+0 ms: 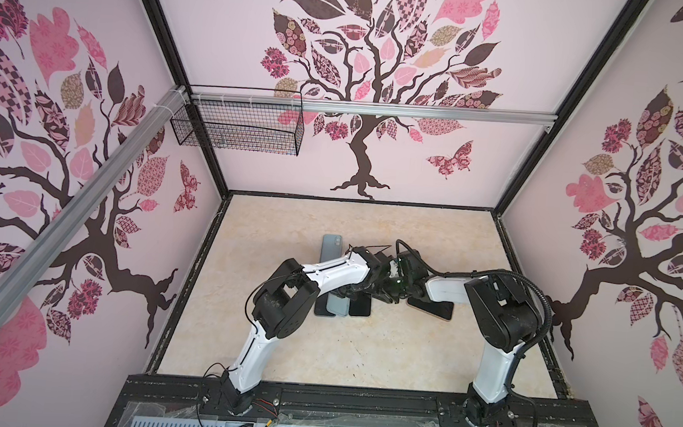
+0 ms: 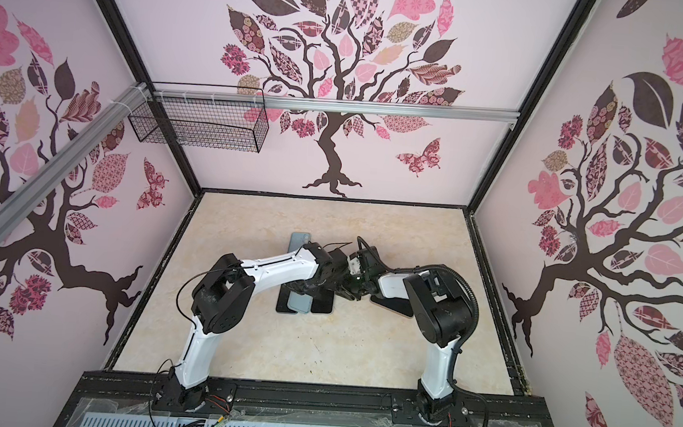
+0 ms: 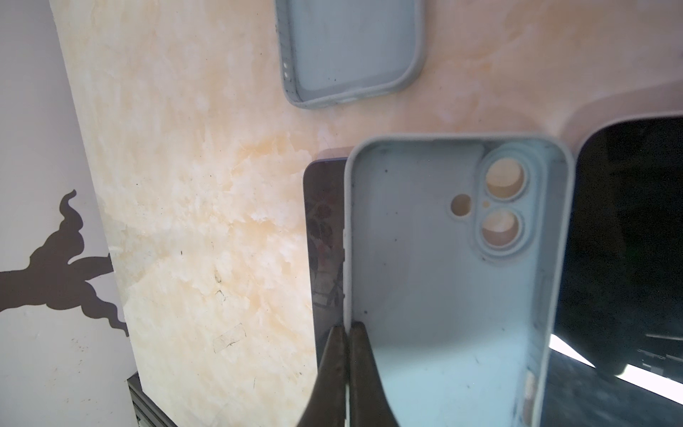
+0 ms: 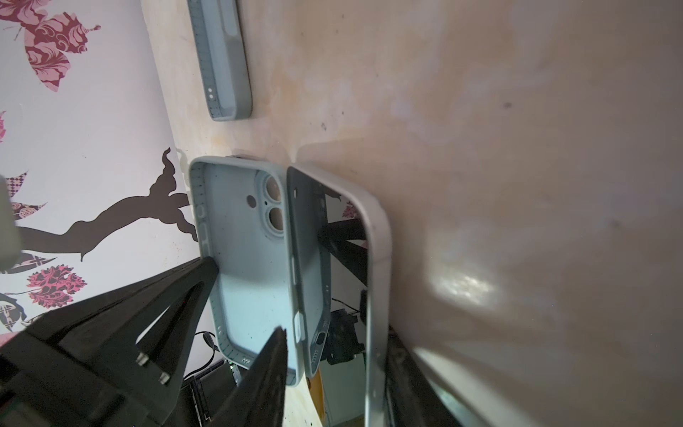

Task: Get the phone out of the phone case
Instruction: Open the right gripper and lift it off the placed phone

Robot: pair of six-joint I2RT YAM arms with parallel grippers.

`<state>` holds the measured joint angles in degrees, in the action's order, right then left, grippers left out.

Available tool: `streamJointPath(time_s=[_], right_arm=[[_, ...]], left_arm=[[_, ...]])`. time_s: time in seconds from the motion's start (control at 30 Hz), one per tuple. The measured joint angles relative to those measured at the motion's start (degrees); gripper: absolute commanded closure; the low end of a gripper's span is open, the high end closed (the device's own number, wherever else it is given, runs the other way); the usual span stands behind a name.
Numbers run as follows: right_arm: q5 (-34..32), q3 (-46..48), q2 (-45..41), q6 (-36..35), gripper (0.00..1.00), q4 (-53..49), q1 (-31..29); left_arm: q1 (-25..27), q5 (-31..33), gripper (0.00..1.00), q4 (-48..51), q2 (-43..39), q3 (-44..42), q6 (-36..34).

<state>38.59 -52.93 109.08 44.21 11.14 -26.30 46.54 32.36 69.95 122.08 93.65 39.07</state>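
The empty pale-blue silicone case (image 3: 425,277), pinched by left gripper (image 3: 345,327), stays still beside the silver-edged phone (image 4: 375,240); right gripper (image 4: 340,332) half-parted, seemingly gripping nothing.

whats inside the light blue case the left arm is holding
Nothing: the light blue phone case is empty, and the marbled table shows through its camera holes. The left gripper pinches its side wall with shut jaws. A dark phone behind is partly covered.

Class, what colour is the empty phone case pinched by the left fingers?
The phone case is pale blue-grey; the left wrist view shows it best.
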Motion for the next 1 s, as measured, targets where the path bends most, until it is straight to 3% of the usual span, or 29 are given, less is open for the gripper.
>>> streamJointPath(time_s=[0.4,1.0], right_arm=[[-2.82,-1.55,-0.07,-2.89,0.55,-2.84,0.42],[-5.44,-0.59,-2.01,-4.15,0.55,-5.07,0.52]], left_arm=[[0.0,2.29,1.0,3.26,-0.66,4.04,0.13],[-1.49,4.81,1.0,5.84,-8.24,5.95,0.15]])
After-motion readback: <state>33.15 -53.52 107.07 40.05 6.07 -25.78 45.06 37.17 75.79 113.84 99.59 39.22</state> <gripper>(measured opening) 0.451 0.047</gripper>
